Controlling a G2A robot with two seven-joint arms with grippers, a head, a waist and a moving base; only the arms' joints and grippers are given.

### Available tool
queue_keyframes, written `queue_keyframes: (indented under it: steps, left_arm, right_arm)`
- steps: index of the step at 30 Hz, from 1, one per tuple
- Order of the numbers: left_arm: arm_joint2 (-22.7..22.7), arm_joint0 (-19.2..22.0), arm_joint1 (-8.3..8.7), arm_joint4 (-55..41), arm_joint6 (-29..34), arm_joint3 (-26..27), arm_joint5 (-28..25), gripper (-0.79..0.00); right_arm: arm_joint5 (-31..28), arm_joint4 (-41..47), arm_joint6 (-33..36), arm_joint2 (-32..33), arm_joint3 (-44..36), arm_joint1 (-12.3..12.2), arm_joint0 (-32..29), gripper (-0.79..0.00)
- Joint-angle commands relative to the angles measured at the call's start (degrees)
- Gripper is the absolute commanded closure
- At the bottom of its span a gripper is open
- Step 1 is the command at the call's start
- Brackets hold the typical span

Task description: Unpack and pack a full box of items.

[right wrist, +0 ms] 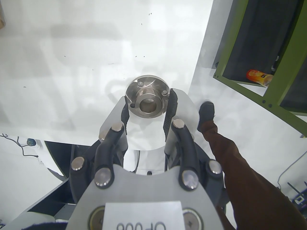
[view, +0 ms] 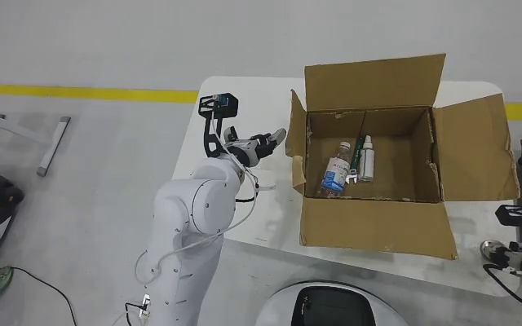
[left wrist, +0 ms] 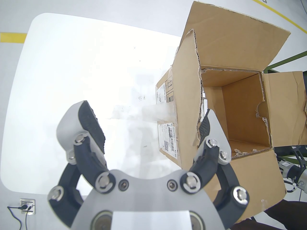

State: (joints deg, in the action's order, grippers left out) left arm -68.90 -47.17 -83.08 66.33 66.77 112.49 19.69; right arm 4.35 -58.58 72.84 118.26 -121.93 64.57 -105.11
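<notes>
The cardboard box (view: 375,224) (left wrist: 189,96) stands open on the white tabletop (view: 249,91) (left wrist: 84,60) (right wrist: 72,48), all four flaps folded outward and the edges of the side flap torn and ragged. On its floor, toward the side nearer the left arm, lie three things close together: a clear plastic water bottle (view: 335,173) with a blue label, a slim green item (view: 358,151) that is too small to identify, and a small white bottle (view: 368,159) beside it. All three lie roughly parallel, with the green item between the two bottles.

The left gripper (view: 256,133) (left wrist: 146,110) hangs above the tabletop just outside the box, next to the torn side flap. Its jaws are spread wide with nothing between them. One of its fingers (left wrist: 207,125) sits right at the flap's ragged edge; whether it touches the cardboard cannot be told.

The right gripper (right wrist: 149,101) is on the far side of the box from the left arm, over the tabletop and close to its edge. Its jaws are closing around a round metal flange (right wrist: 146,86) with a hollow hub and small bolt holes, the dark pads (right wrist: 169,111) on either side of its wide disc, clear of the hub.

Past the tabletop's edge on that side stands a green metal shelf frame (right wrist: 283,56), and an orange can (right wrist: 259,77) lies on its side on it.
</notes>
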Motion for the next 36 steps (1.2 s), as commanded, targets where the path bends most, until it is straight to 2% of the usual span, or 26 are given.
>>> queue_keyframes:
  steps: [1,11,14,15,18,20,24,33,36]
  left_arm:
    - [0.0,0.0,0.00,0.0,0.0,0.0,0.0,-0.785]
    - [0.0,0.0,0.00,0.0,0.0,0.0,0.0,-0.785]
    - [0.0,0.0,0.00,0.0,0.0,0.0,0.0,-0.785]
    - [0.0,0.0,0.00,0.0,0.0,0.0,0.0,-0.785]
    - [0.0,0.0,0.00,0.0,0.0,0.0,0.0,-0.785]
    - [0.0,0.0,0.00,0.0,0.0,0.0,0.0,-0.785]
    - [0.0,0.0,0.00,0.0,0.0,0.0,0.0,-0.785]
    - [0.0,0.0,0.00,0.0,0.0,0.0,0.0,-0.785]
    - [0.0,0.0,0.00,0.0,0.0,0.0,0.0,-0.785]
  right_arm:
    - [0.0,-0.1,0.1,-0.1,0.1,0.0,0.0,-0.363]
    - [0.3,-0.5,0.3,-1.3,1.5,-0.2,1.0,-0.339]
    - [0.3,-0.6,0.4,-1.6,1.9,-0.3,1.3,-0.299]
    - [0.3,-0.6,0.5,-1.6,1.9,-0.3,1.4,-0.256]
    - [0.8,-0.1,0.4,-1.4,1.6,-0.3,1.8,-0.009]
    - [1.6,1.7,0.5,-0.2,0.6,-0.3,2.0,0.000]
    - [2.8,7.4,0.6,4.8,-2.6,-0.3,2.3,0.000]
    - [4.3,29.7,1.7,22.7,-10.6,-0.4,6.2,0.000]
    - [4.3,34.7,2.3,27.5,-12.7,-0.7,6.9,0.000]
